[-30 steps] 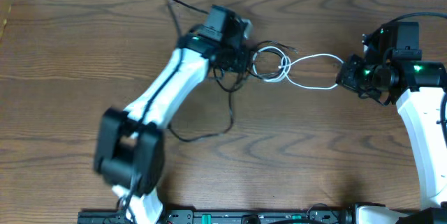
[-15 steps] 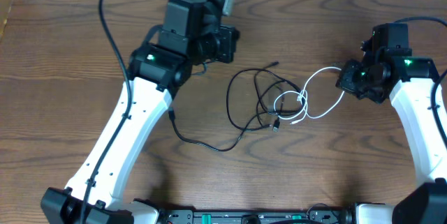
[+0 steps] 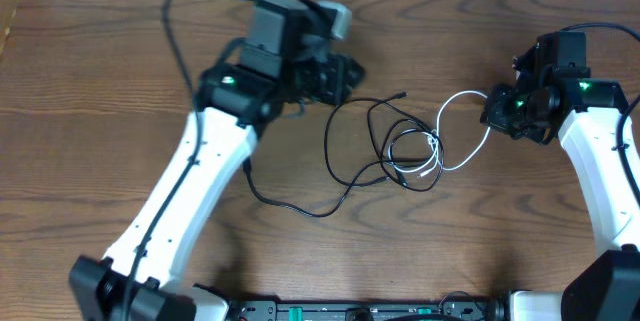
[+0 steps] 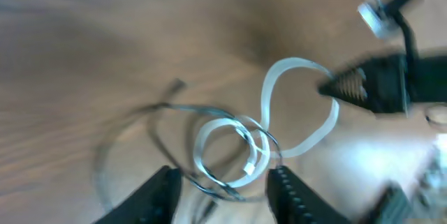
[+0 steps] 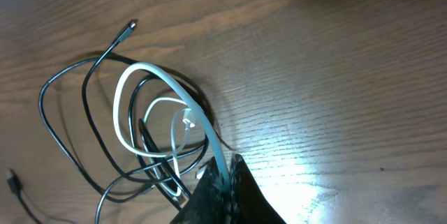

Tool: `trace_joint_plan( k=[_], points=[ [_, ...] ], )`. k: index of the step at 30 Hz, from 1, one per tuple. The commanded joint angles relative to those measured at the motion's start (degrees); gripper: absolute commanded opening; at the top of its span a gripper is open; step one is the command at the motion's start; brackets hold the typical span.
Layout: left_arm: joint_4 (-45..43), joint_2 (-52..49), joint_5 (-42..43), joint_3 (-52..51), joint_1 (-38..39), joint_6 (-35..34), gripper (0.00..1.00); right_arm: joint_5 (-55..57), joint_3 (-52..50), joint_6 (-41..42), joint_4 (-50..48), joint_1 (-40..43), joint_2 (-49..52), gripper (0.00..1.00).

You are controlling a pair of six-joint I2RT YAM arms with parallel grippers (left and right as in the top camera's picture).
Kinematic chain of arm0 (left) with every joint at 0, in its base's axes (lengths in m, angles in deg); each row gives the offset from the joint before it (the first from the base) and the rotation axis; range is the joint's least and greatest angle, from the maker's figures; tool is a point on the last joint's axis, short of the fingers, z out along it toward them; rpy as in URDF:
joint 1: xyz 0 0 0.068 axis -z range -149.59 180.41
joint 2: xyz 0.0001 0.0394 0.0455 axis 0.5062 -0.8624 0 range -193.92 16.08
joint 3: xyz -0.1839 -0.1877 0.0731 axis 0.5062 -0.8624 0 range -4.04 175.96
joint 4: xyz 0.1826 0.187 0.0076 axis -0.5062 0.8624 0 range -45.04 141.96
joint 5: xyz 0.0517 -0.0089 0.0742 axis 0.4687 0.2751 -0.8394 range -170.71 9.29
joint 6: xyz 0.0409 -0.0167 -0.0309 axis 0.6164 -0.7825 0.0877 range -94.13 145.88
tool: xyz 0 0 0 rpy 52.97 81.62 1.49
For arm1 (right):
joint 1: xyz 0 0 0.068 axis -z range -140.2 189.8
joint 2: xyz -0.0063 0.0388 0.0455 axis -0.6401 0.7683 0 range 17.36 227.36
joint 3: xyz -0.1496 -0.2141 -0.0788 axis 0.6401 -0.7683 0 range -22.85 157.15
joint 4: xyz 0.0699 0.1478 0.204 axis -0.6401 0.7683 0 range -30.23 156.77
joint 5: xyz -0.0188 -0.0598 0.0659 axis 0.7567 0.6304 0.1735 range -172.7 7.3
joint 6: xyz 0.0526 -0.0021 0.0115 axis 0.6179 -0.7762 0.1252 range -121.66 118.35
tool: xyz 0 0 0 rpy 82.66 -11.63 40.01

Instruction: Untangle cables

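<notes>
Loosely looped together, the white cable [image 3: 463, 95] and the black cable [image 3: 327, 146] lie on the wooden surface [image 3: 80, 161], white coils crossing the black ones. The right fingers [image 5: 234, 189] pinch the white cable. The left fingers [image 4: 159, 192] hang spread wide and empty near the tangle.

Black cable [image 3: 327, 146], white cable [image 3: 462, 95] tangle blocks table [image 3: 450, 251] centre; front wood bare.

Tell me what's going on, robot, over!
Left gripper open, empty. Right gripper shut on white cable. Black cable looped through it, tangled. Nothing blocking.
</notes>
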State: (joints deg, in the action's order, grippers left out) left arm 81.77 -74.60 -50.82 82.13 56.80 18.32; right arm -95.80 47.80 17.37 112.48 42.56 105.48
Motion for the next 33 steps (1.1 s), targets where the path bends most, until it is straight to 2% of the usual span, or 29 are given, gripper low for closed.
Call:
trace_joint_plan(
  k=[1, 4, 9, 14, 18, 21, 33],
  points=[
    [1.22, -4.17, 4.87, 1.05, 3.58, 1.92, 0.47, -0.61, -0.28, -0.90, 0.35, 0.15, -0.04, 0.01],
    [1.53, -7.43, 4.90, 1.05, 6.58, 1.07, 0.47, -0.61, -0.28, -0.90, 0.46, 0.15, -0.02, 0.01],
    [1.05, -12.76, 4.59, 1.05, 10.82, -4.96, 0.47, -0.59, -0.28, -0.87, 0.46, 0.15, -0.02, 0.01],
    [0.90, -17.62, -0.09, 1.05, 14.16, -14.10, 0.47, -0.57, -0.28, -0.87, 0.48, 0.17, -0.04, 0.01],
    [0.81, -19.28, -3.37, 1.05, 15.96, -17.88, 0.43, -0.55, -0.28, -0.90, 0.74, 0.20, -0.04, 0.01],
    [0.42, -20.52, -6.95, 1.01, 17.44, -19.50, 0.39, -0.55, -0.28, -0.87, 0.72, 0.20, -0.02, 0.01],
    [-5.77, -21.90, -7.04, -0.52, 21.62, -19.52, 0.39, -0.55, -0.28, -0.87, 0.92, 0.20, -0.02, 0.01]
  ],
)
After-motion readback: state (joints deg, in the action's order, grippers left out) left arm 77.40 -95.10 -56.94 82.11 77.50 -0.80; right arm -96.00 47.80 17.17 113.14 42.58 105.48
